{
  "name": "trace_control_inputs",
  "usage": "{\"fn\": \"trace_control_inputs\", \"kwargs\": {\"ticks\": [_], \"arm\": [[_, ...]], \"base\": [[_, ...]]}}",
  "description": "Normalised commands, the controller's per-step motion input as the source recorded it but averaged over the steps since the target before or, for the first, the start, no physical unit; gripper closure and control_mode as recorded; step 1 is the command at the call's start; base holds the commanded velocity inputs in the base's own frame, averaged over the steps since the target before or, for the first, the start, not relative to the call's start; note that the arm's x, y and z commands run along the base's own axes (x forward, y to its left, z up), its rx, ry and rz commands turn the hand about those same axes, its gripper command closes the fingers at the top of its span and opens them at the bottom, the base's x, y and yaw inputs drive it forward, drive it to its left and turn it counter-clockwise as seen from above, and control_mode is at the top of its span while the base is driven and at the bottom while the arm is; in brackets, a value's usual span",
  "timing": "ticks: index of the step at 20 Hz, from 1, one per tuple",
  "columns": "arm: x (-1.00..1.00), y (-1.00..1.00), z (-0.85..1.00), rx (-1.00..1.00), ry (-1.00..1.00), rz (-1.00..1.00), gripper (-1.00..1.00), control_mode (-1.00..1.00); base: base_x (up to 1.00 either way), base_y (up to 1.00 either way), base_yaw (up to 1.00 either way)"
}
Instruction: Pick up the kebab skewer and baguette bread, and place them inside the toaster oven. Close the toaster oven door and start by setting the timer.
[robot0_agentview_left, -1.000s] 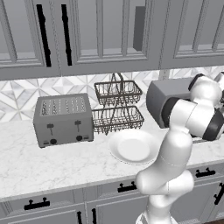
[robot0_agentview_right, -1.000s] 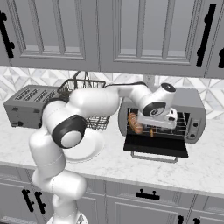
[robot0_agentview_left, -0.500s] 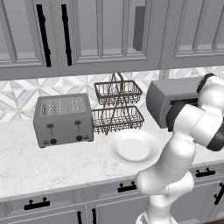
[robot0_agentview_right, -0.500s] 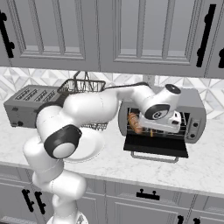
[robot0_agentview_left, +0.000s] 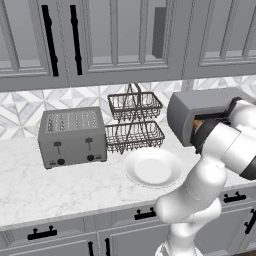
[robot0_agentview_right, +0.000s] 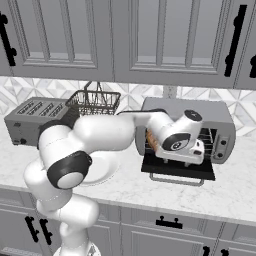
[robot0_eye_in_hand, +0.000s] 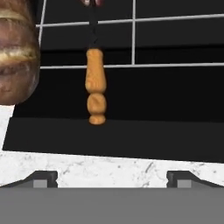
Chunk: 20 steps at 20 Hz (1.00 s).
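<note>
End effector (robot0_eye_in_hand: 112, 177) gapes empty; kebab skewer (robot0_eye_in_hand: 95, 83) top and baguette bread (robot0_eye_in_hand: 16, 52) cropped on oven rack (robot0_eye_in_hand: 175, 41).

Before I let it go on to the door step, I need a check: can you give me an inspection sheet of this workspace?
Surface: white marble counter.
Job's things: toaster oven with its door folded down open; baguette bread and kebab skewer lie side by side on the wire rack inside, the skewer's orange handle toward the opening.
Clutter: white plate, slotted pop-up toaster, two-tier wire basket.
Grippers: gripper open, holding nothing, in front of the open oven above the door.
Cables: nothing seen.
Surroundings: grey cabinets above and below, patterned tile backsplash.
</note>
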Motion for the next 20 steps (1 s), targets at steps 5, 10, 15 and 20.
{"fn": "trace_control_inputs", "kwargs": {"ticks": [5,10,15,20], "arm": [[0.0,-0.18,-0.21,-0.06,0.07,0.0,-1.0,-1.0],[0.01,-0.17,-0.11,-0.06,0.01,-0.02,-1.0,-1.0],[0.1,-0.13,-0.13,-0.06,0.0,-0.12,-1.0,-1.0],[0.13,-0.13,-0.23,-0.04,0.0,-0.16,-1.0,-1.0]], "base": [[0.0,0.0,0.0],[0.0,0.0,0.0],[0.0,0.0,0.0],[0.0,0.0,0.0]]}}
